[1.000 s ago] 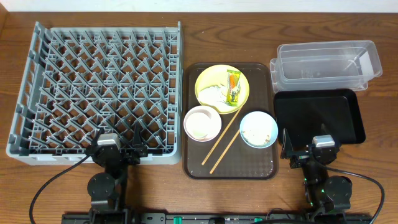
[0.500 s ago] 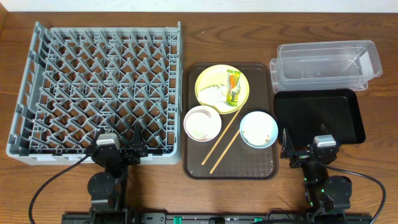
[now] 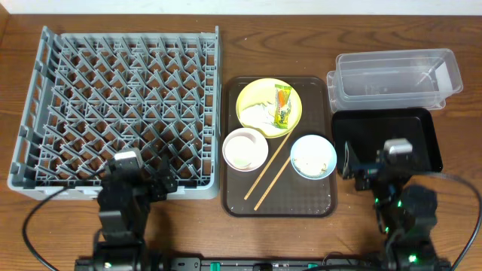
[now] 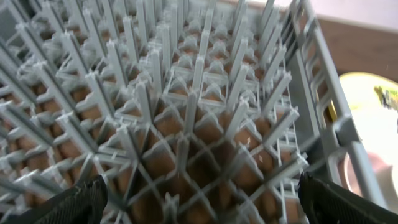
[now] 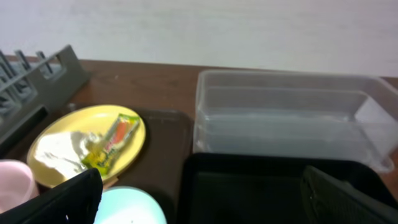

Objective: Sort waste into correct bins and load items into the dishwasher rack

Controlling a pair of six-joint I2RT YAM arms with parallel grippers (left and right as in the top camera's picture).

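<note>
Showed matt grey moulded plastic throughout the dishwasher rack (image 3: pixel 120 105) on the left. Showed clear, smooth plastic in the far right tub (image 3: pixel 392 54) and glossy plastic in the black tray (image 3: pixel 392 132) beside it. Looked dull brown on the serving tray (image 3: pixel 294 199), smooth on the yellow plate (image 3: pixel 248 96), shiny on the printed wrapper (image 3: pixel 282 107), bare and pale on the wooden chopsticks (image 3: pixel 271 169). Looked dark and grained on the wooden table (image 3: pixel 279 45).

Overhead: bright, even, diffuse light; shadows faint. Soft sheen noted on black tray (image 3: pixel 392 139) and clear tub (image 3: pixel 395 75). Left wrist: rack (image 4: pixel 186 124) smeared by blur, pegs splayed toward edges. Right wrist: soft focus, wall (image 5: pixel 217 28) washed pale.
</note>
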